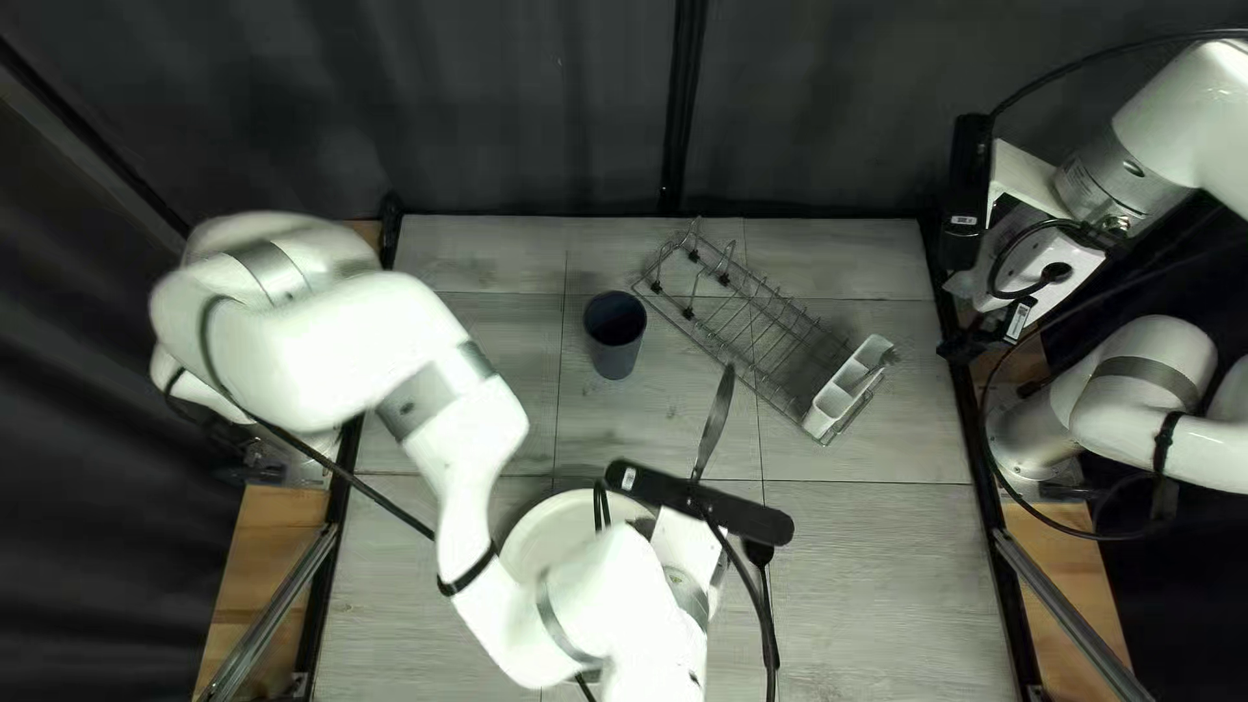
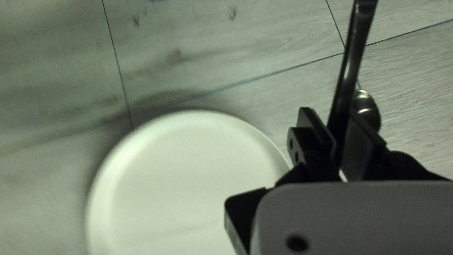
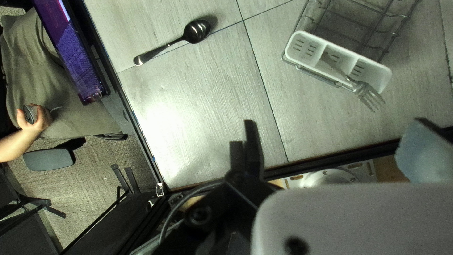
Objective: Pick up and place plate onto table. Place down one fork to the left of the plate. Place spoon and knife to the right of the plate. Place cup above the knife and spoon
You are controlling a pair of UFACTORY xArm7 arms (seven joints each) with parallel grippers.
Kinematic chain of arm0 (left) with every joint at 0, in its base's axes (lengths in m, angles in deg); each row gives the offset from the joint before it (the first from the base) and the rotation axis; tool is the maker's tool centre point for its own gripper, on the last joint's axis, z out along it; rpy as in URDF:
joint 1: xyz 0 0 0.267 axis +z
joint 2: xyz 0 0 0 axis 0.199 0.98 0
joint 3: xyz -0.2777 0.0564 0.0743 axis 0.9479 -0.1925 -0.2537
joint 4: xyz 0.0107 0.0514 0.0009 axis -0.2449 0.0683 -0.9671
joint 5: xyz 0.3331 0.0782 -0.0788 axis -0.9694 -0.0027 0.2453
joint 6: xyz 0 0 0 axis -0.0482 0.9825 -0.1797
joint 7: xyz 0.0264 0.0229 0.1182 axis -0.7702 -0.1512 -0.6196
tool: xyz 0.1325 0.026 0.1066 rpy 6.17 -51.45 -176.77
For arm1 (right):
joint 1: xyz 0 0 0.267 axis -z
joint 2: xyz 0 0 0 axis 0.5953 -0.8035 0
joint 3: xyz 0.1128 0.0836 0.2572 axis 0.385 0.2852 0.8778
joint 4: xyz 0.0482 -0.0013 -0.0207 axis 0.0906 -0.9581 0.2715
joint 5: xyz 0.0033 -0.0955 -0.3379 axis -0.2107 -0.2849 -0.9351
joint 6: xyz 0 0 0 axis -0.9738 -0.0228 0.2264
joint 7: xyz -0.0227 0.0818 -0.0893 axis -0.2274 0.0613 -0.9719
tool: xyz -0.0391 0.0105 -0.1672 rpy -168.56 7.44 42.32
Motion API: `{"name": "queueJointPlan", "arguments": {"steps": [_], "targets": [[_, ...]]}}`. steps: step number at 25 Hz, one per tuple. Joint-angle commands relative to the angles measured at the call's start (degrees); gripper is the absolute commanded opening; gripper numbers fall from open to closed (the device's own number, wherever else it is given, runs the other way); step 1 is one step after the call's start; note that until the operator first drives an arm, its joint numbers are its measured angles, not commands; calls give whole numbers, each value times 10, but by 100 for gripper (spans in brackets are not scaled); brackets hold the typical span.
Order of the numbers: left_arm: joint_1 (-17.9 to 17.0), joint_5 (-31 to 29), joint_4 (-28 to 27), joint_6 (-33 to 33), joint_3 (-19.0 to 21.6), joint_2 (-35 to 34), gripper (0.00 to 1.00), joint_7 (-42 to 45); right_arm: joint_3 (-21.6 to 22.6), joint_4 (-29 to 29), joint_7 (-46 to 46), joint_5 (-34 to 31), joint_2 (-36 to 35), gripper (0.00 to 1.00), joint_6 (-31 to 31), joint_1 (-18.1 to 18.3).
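My left gripper, partly under its camera bar, is over the plate's right side; in the left wrist view the gripper is shut on the dark knife, whose blade points toward the table's back. The white plate lies on the table, beside that gripper. A spoon rests right of the plate, bowl toward the back. Dark cup stands behind the plate. One fork leans in the rack's white holder. My right gripper is raised by the right edge; its fingers stand wide apart, empty.
A wire dish rack with its white cutlery holder stands behind and right of the plate. My left arm crosses the plate's left side. Past the table edge, the right wrist view shows a person's hand and a screen.
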Motion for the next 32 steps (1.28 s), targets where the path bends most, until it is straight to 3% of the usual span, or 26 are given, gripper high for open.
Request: {"name": "queueJointPlan", "arguments": {"steps": [1,7,17,20,25,32], "targets": [[-11,17,-21,-8,-7,16,0,91,0,0,0,0,0,100,0,0],[-12,5,-38,-58,-13,50,0,141,0,0,0,0,0,100,0,0],[-12,16,-48,-60,-10,59,0,146,0,0,0,0,0,100,0,0],[5,35,-66,-85,5,72,0,124,0,0,0,0,0,100,0,0],[36,38,-38,-184,33,77,0,124,0,0,0,0,0,100,0,0],[36,38,-38,-184,33,77,0,124,0,0,0,0,0,100,0,0]]}}
